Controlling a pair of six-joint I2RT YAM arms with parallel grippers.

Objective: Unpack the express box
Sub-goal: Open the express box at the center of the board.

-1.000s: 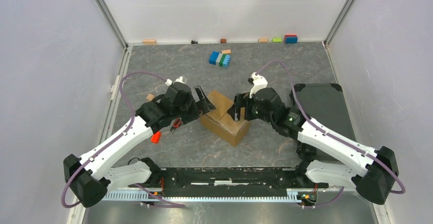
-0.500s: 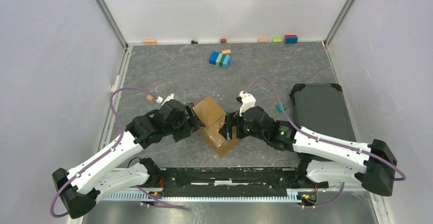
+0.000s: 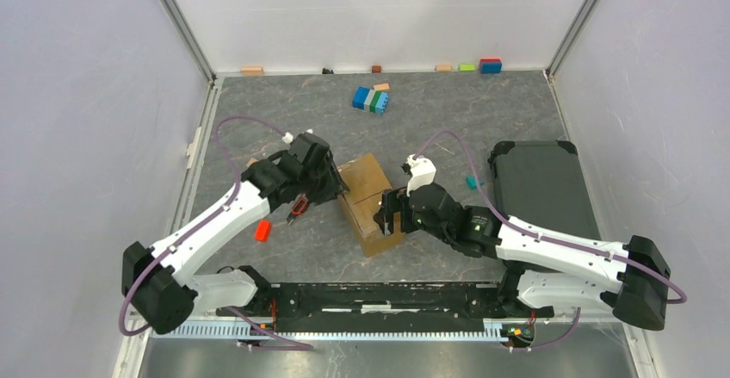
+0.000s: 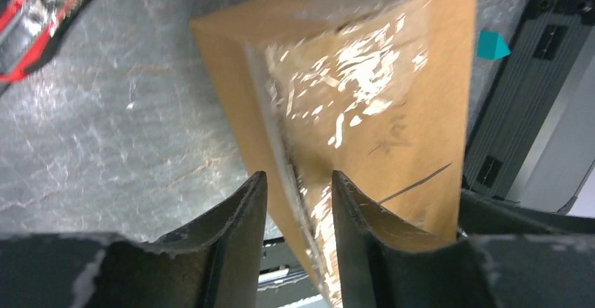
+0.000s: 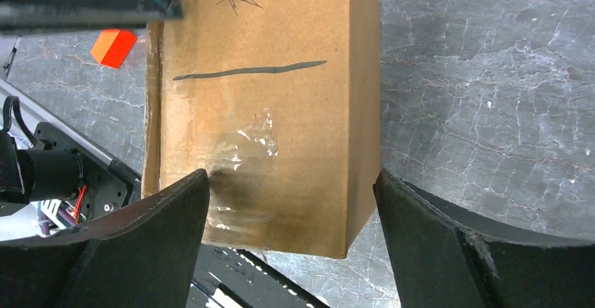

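The express box (image 3: pixel 368 190) is a brown cardboard carton with its flaps taped shut, lying on the grey mat between both arms. My left gripper (image 3: pixel 334 185) is at its left side. In the left wrist view a taped corner edge of the box (image 4: pixel 365 76) runs between the half-narrowed fingers of the left gripper (image 4: pixel 298 176), with a gap showing beside the left finger (image 4: pixel 245 210). My right gripper (image 3: pixel 389 216) stands wide open astride the box's near end (image 5: pixel 266 111). The right gripper (image 5: pixel 291 176) has its left finger (image 5: pixel 175 210) against the box and its right finger a little off it.
A flat black tray (image 3: pixel 538 184) lies right of the box, with a small teal block (image 3: pixel 470 182) beside it. A red block (image 3: pixel 262 231) sits under the left arm. A blue-green block cluster (image 3: pixel 371 99) lies farther back, and loose blocks (image 3: pixel 491 65) line the far wall.
The left jaws have narrowed from wide open round the box's edge, and the left arm moved down. The box turned. The right gripper followed it.
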